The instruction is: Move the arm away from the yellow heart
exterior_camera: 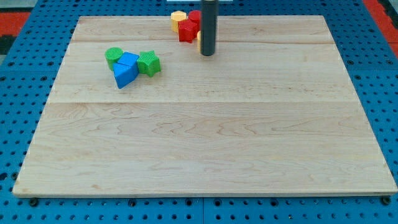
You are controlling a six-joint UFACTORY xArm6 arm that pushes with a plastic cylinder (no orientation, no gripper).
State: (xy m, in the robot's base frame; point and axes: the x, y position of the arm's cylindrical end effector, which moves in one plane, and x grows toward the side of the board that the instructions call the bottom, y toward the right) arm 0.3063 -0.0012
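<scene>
My tip [207, 53] rests on the wooden board near the view's top centre. A sliver of yellow block [198, 43], likely the yellow heart, peeks out just left of the rod, mostly hidden behind it and touching or nearly touching it. A red block [186, 30] sits right beside it to the left. Another red block [194, 16] lies behind, partly hidden by the rod. A pale yellow hexagon-like block [178, 17] lies at the top edge, left of the red ones.
A cluster sits at the view's upper left: a green cylinder [114, 56], two blue blocks [127, 70] and a green star [149, 63], touching one another. The wooden board [205, 143] lies on a blue pegboard table [18, 93].
</scene>
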